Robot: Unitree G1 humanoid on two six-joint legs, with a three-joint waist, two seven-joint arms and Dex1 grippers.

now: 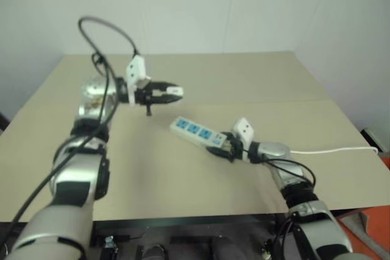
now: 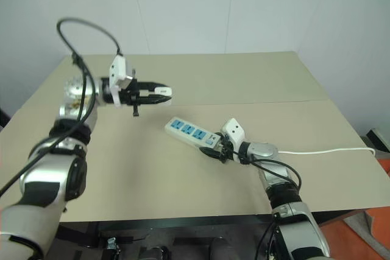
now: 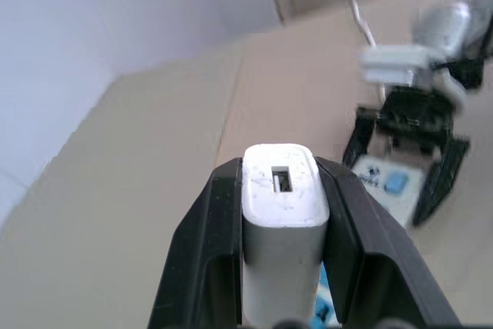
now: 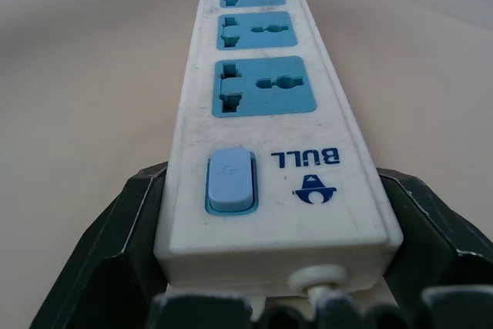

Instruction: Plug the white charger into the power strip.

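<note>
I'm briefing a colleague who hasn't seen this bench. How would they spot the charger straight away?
Start at the beige table, then find the left gripper raised above it. The small white rectangular charger sits clamped between its black fingers, far shorter than the long white power strip with blue sockets.

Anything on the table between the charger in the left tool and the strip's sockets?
Nothing visible: bare table lies between the white charger and the power strip, whose three sockets are empty.

Place: a bare test room, likely a lab.
Walls: plain white panels point(image 1: 244, 4) with thin seams.
Table: a wide beige table point(image 1: 183, 168) bearing one power strip point(image 1: 196, 131).
Floor: an orange patch point(image 2: 365, 235) beside the table.
</note>
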